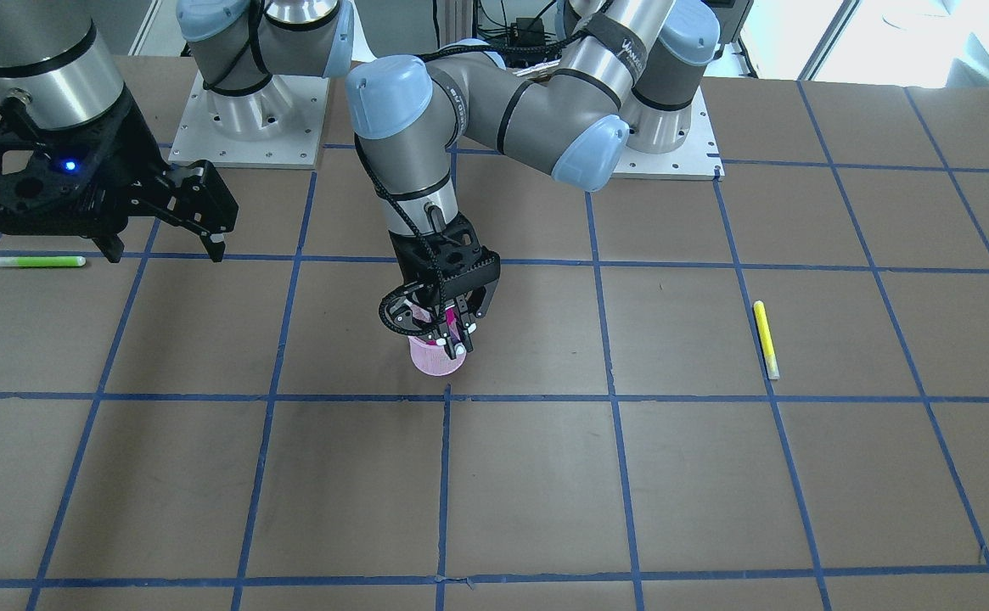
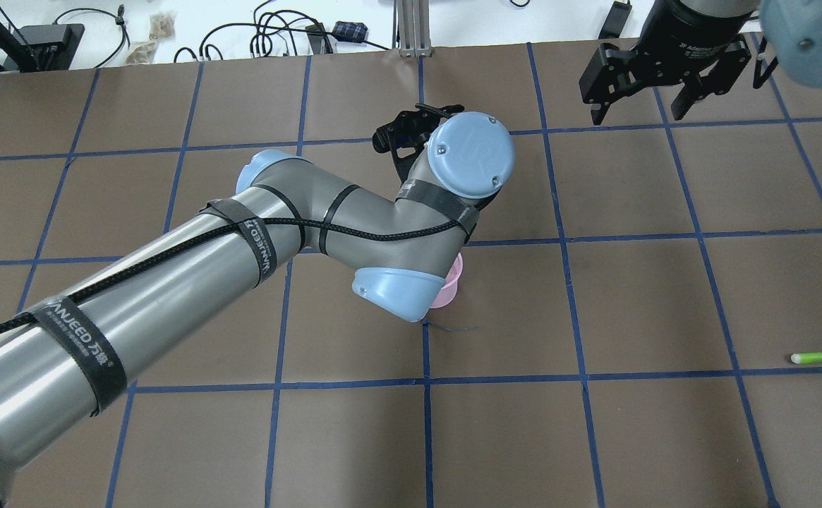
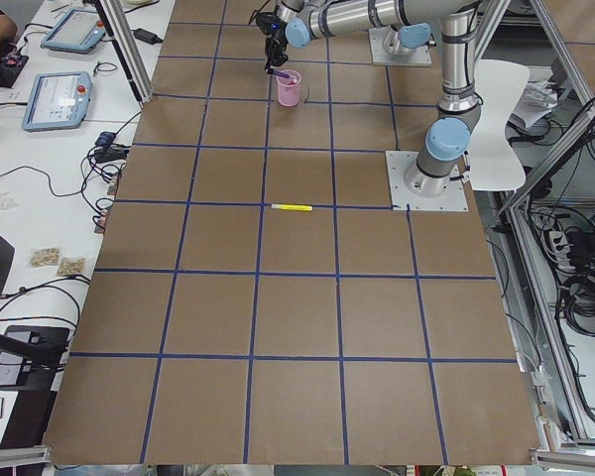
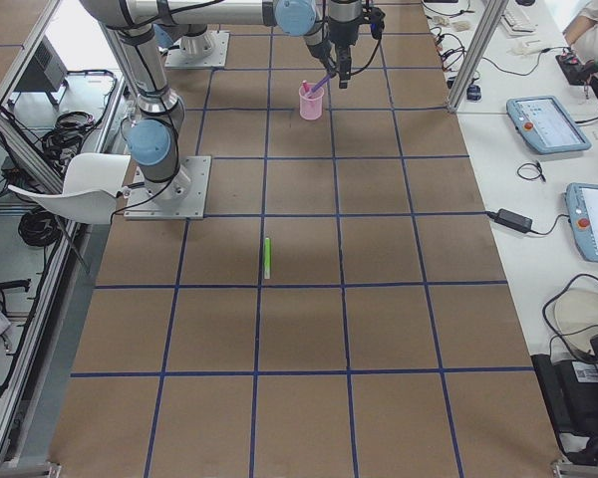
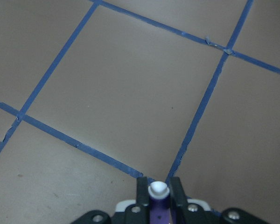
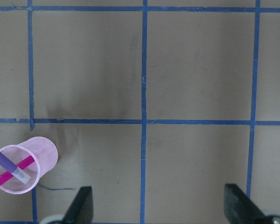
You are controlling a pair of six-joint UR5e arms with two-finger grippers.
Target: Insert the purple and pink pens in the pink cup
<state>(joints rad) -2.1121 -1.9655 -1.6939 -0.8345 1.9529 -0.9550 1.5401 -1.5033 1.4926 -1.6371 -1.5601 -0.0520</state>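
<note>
The pink mesh cup [image 1: 436, 358] stands upright near the table's middle; it also shows in the right wrist view [image 6: 37, 149]. A pink pen [image 6: 14, 171] leans inside it. My left gripper [image 1: 460, 335] hangs right over the cup, shut on the purple pen [image 5: 157, 205], whose white end sticks up between the fingers. The purple pen's [image 6: 2, 159] lower end is inside the cup. My right gripper [image 1: 163, 246] is open and empty, held above the table well away from the cup, toward the robot's right.
A green pen [image 1: 40, 261] lies on the table near the right gripper. A yellow pen [image 1: 766, 339] lies on the robot's left side. The table is brown with blue tape grid lines.
</note>
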